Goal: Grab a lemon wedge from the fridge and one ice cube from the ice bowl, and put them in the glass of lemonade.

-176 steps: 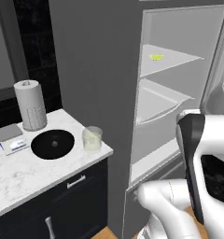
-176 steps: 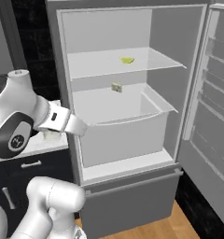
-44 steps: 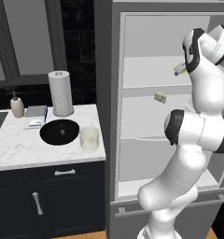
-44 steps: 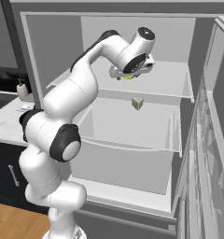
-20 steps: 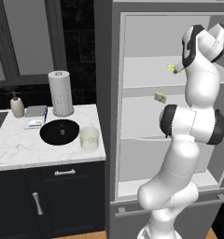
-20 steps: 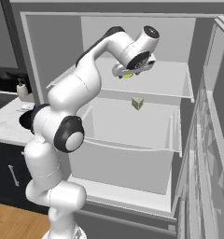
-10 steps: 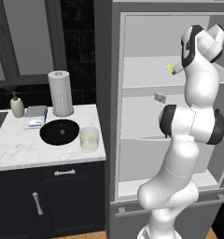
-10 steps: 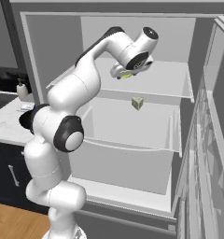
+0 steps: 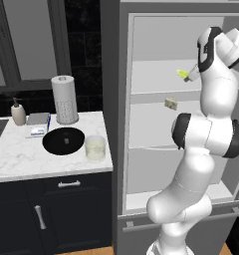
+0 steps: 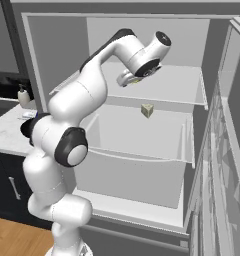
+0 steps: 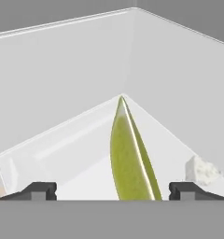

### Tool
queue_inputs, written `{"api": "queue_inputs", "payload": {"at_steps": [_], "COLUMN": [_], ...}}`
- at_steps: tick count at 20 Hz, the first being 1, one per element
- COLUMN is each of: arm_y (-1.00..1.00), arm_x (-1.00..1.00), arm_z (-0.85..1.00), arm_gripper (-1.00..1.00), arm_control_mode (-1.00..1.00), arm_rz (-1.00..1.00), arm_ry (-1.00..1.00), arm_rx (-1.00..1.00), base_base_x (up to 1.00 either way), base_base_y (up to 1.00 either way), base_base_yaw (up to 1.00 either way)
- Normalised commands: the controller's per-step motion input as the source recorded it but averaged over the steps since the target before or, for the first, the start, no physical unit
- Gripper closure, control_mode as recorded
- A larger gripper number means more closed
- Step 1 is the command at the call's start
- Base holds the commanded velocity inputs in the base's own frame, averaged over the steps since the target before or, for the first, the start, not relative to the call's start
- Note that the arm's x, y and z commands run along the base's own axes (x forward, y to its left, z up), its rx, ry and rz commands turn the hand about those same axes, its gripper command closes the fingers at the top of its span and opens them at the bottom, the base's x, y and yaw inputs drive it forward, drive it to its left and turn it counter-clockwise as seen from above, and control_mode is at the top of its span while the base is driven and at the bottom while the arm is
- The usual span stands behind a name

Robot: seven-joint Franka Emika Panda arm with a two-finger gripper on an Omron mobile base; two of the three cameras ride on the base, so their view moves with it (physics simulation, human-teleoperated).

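My gripper [image 11: 112, 190] stands released, dark tips either side of the slim yellow-green lemon wedge [image 11: 128, 154] at bottom centre of the hand view — on the dark grey fridge's [image 9: 114, 124] white upper shelf. I'd centre, ease forward, then pinch gently.

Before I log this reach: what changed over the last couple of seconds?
The gripper eased closer along the fridge's upper shelf until its open fingers flank the lemon wedge, nothing gripped. Wedge, beige chunk, ice bowl and glass stayed put.
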Motion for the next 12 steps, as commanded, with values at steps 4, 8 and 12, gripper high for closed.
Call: {"api": "queue_inputs", "payload": {"at_steps": [4, 8, 12], "arm_y": [0.08, 0.01, 0.0], "arm_x": [-0.23, -0.23, -0.31], "arm_z": [0.0, 0.0, 0.0], "arm_gripper": [1.0, 1.0, 1.0], "arm_control_mode": [-1.0, -1.0, -1.0], "arm_rz": [0.08, 0.06, 0.05], "arm_ry": [0.0, 0.0, 0.0], "arm_rx": [0.0, 0.0, 0.0], "base_base_x": [0.0, 0.0, 0.0], "base_base_y": [0.0, 0.0, 0.0], "base_base_yaw": [0.0, 0.0, 0.0]}}
